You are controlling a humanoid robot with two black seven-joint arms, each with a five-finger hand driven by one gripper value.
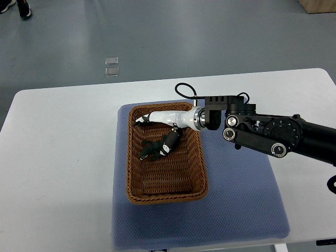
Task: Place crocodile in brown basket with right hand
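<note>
the right hand (164,119) hovers over the far end of the brown basket (166,198), white fingers stretched out and gripping nothing. the crocodile (150,150) lies on the basket floor just below the hand, one dark finger reaching down to it. the basket sits on a blue mat (239,202) on the bench (52,152).

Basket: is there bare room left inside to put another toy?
Yes: inside the basket, the floor between the crocodile and the near rim is bare. The far end is crowded by the right robot hand and crocodile.
</note>
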